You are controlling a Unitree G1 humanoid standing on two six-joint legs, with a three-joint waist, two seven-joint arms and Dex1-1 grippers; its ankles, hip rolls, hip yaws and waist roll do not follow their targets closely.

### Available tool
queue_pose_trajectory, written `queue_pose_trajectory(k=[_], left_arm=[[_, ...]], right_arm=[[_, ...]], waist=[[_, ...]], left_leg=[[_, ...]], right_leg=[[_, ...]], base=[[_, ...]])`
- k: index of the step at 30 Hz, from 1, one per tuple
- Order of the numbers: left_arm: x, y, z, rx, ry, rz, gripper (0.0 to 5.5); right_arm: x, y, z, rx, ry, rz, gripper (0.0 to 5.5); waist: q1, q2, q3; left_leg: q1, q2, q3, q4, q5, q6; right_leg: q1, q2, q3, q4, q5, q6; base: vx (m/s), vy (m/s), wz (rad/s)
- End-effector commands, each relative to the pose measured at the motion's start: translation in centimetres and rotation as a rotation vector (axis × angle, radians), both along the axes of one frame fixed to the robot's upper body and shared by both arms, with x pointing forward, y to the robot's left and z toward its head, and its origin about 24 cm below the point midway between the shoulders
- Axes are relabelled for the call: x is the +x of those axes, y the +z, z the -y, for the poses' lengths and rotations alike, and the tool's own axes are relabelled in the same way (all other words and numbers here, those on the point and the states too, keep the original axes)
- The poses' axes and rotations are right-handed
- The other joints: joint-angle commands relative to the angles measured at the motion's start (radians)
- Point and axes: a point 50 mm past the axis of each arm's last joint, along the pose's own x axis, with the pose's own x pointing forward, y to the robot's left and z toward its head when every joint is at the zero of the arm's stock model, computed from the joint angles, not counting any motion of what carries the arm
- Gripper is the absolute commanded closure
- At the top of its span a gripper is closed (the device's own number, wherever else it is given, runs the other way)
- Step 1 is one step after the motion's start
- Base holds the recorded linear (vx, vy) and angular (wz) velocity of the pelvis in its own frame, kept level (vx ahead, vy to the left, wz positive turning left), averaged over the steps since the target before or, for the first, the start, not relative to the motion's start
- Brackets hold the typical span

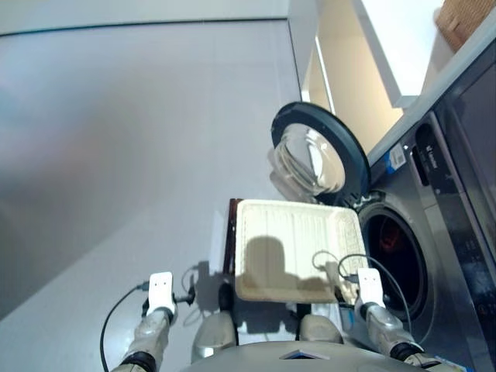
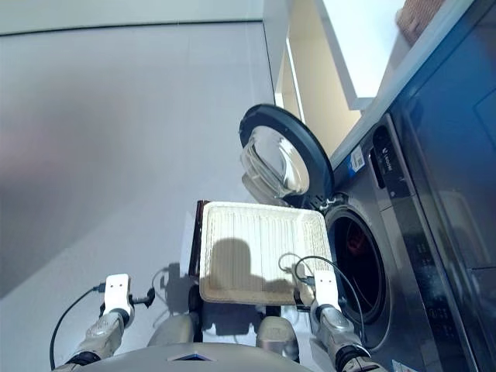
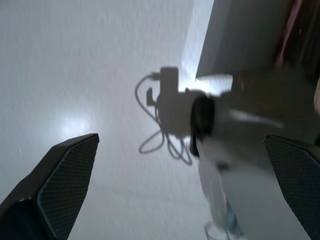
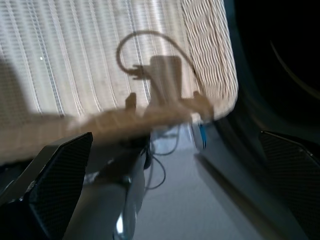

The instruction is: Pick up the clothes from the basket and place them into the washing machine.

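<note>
Your path into the washing machine (image 1: 403,260) is unobstructed: its door (image 1: 318,155) stands swung wide open, away from the drum mouth, beyond the far edge of the basket (image 1: 298,248). The basket sits just beside the opening, its right rim near the porthole. To your left, bare floor (image 1: 116,155) gives the left tool (image 3: 175,190) open passage.
</note>
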Motion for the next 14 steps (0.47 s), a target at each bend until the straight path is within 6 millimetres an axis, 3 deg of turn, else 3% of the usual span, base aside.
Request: queue_pose_trajectory(k=[1,14], left_arm=[[0.9,0.0,-0.2,0.019,-0.043,-0.024,0.0],[-0.5,-0.4,0.1,0.016,-0.099,-0.087,0.0]], right_arm=[[0.3,-0.1,-0.4,0.035,-0.082,0.009,0.0],[-0.9,-0.6,-0.7,0.065,-0.1,-0.045,0.0]], waist=[[0.03,-0.004,0.005],[0.031,0.0,-0.021]], left_leg=[[0.084,-0.033,0.031,0.006,-0.062,-0.004],[0.118,-0.028,0.023,0.006,-0.073,-0.006]], right_leg=[[-0.04,-0.035,-0.005,0.048,0.072,0.053],[0.003,-0.033,-0.014,0.039,0.052,0.049]], base=[[0.078,-0.001,-0.004],[0.005,-0.001,0.0]])
